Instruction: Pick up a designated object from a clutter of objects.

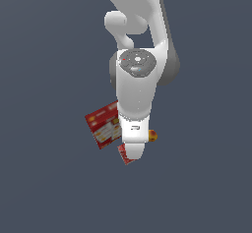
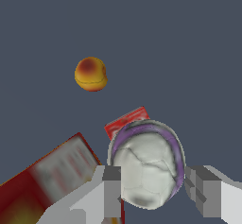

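The pincer (image 2: 152,190) sits around the white ball (image 2: 147,164), one finger on each side; actual contact is unclear. In the exterior view the arm (image 1: 134,94) hides the ball and half-covers the box (image 1: 102,126), packet (image 1: 124,154) and orange ball (image 1: 153,136).

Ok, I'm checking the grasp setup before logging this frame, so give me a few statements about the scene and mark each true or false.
1. The white ball has a purple band. True.
2. The white ball sits between the fingers of the gripper. True; whether they press on it cannot be told.
3. The orange ball is touching the white ball. False: it lies apart, with bare floor between them.
4. In the exterior view the white ball shows plainly. False: the arm hides it there.
5. The red-and-yellow box lies to the exterior view's left of the arm. True.
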